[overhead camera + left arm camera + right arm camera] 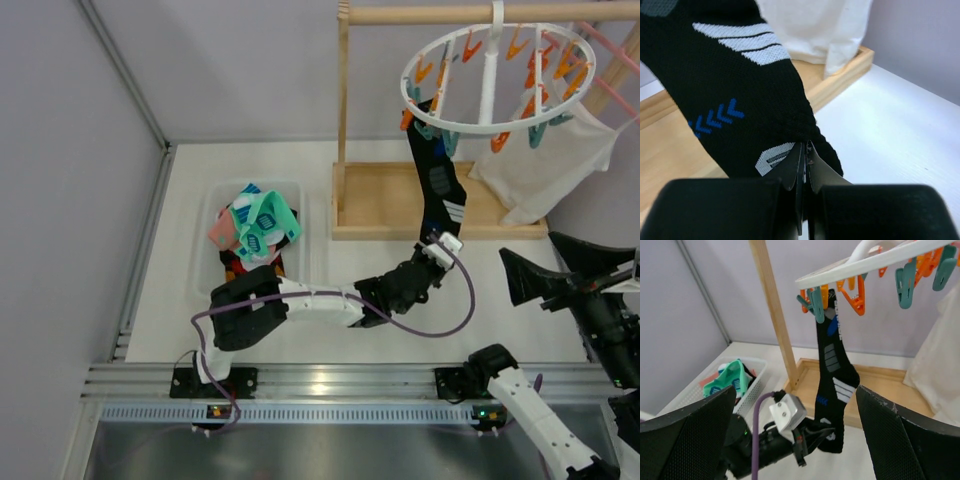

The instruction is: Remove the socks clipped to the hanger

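The black sock point(437, 185) is hanging from the left rim of the hanger point(495, 128), in the upper right of the top view. A teal peg point(816, 305) is gripping its cuff. The knit is showing white stripes, a grey block and small blue chevrons point(715, 120), and the fabric is looking finely ribbed and matte.

The left gripper point(805, 155) is pinching the toe end of the sock, with its fingers pressed together on the fabric. It is sitting low, just in front of the wooden stand point(380, 205). The right gripper point(527, 245) is standing with its fingers spread wide, gripping nothing, at the right edge of the top view.

Pink and mint socks point(258, 222) are lying heaped in a white perforated basket point(205, 250) at centre left. A white cloth point(545, 170) is hanging behind the right side of the hanger, near the sock but apart from it.

Bare table point(520, 320) is lying between the two grippers. The stand's upright post point(772, 315) is rising just left of the sock.

The hanger is a round ring of smooth white plastic, carrying orange and teal pegs.
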Robot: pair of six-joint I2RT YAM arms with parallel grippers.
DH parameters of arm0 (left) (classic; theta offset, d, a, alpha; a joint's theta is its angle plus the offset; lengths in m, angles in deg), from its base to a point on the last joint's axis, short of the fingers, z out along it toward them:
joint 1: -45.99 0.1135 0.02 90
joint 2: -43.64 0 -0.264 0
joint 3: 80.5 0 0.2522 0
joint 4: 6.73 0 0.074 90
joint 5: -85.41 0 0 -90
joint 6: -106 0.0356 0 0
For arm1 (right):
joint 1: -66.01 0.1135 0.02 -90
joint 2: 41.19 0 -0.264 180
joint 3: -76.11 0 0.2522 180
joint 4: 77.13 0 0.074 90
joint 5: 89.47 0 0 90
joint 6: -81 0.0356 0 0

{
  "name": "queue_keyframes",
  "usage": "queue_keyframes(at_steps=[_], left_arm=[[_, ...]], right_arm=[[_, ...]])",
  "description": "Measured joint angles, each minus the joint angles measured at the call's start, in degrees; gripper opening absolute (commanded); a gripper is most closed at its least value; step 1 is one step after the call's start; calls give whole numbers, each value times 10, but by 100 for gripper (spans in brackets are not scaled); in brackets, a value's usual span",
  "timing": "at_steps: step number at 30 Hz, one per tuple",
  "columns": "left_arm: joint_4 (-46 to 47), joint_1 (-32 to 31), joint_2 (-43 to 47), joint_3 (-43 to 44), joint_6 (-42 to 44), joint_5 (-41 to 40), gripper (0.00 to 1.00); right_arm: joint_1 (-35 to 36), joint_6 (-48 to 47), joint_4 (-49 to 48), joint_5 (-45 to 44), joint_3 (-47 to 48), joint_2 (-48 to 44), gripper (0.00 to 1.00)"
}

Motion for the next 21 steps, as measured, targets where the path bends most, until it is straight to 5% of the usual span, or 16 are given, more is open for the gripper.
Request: queue_keyframes(at_steps=[21], left_arm=[[-12, -139, -64, 136, 110, -67, 0]], right_arm=[[16, -29, 125, -132, 173, 162, 99]])
